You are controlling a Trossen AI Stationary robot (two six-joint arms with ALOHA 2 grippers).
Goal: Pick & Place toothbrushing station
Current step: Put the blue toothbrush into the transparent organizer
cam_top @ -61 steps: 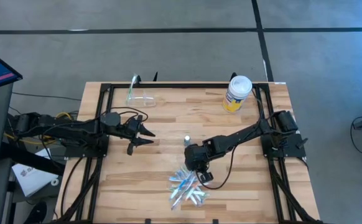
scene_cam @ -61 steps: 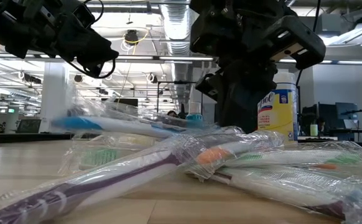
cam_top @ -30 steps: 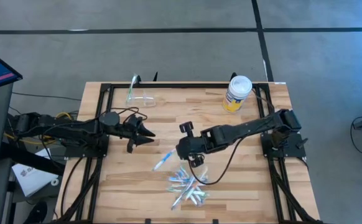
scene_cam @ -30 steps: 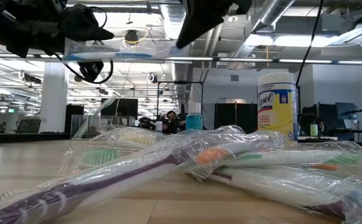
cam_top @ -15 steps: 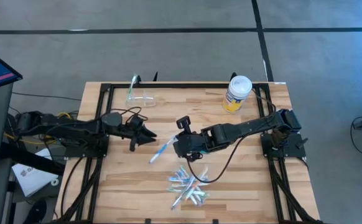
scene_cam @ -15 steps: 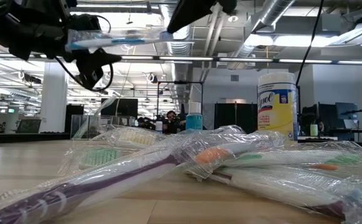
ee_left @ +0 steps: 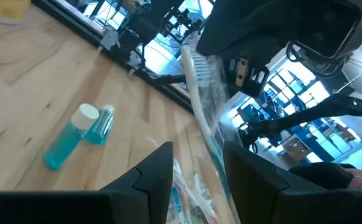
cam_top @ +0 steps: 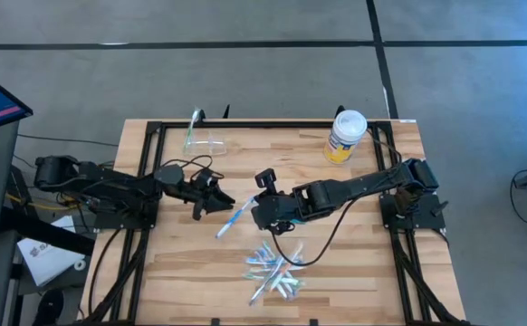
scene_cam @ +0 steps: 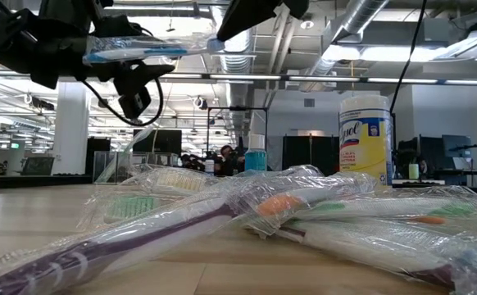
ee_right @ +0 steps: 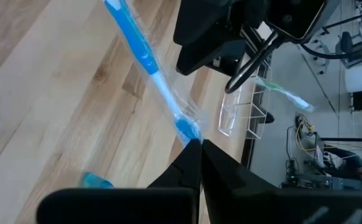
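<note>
High view: wipes jar [cam_top: 346,136] far corner; wrapped toothbrush pile [cam_top: 273,269] near edge.

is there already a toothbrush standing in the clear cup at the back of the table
Yes, in the high view a green toothbrush leans out of the clear cup near the table's back left edge.
</note>
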